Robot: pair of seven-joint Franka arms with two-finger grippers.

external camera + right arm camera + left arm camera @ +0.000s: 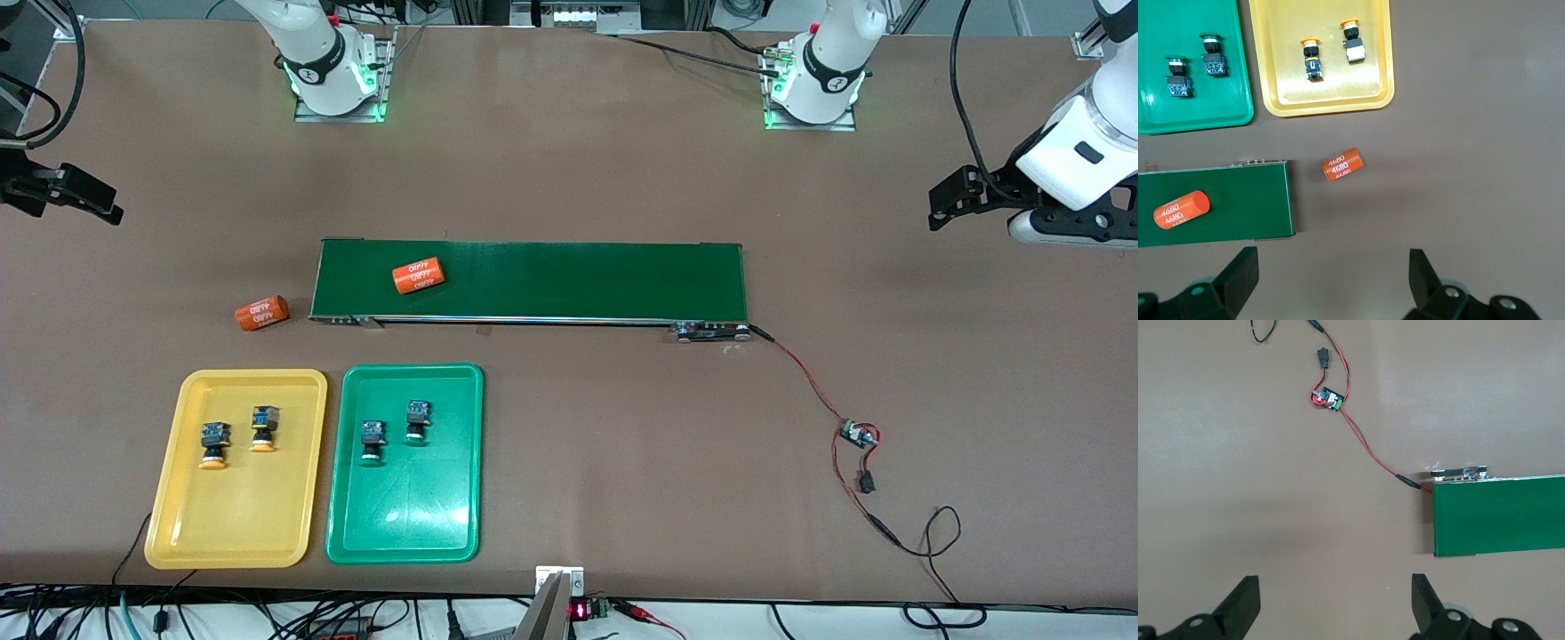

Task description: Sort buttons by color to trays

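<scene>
Buttons lie sorted in the two trays near the worktop edge closest to the front camera, toward my right arm's end. The yellow tray holds the two orange-capped buttons: one and, just beside it and a little farther from the camera, the other. They lie apart from each other, caps pointing toward the camera. The green tray sits just beside the yellow one, toward my left arm's end, and holds the two green-capped buttons, one and the other, also apart, in the half of the tray farther from the camera.

The conveyor belt stretches along the middle of the worktop, farther from the camera than the trays. One orange cylinder with white lettering lies on the belt near its end toward my right arm. A second orange cylinder lies on the bare worktop just off that same end of the belt.

A red and black cable runs from the belt's other end to a small circuit board on the worktop.

My left hand hangs released, fingers spread wide, over bare worktop near the belt's end at my left arm's side. My right hand is released too, fingers wide, holding nothing, over the worktop near the second cylinder.
</scene>
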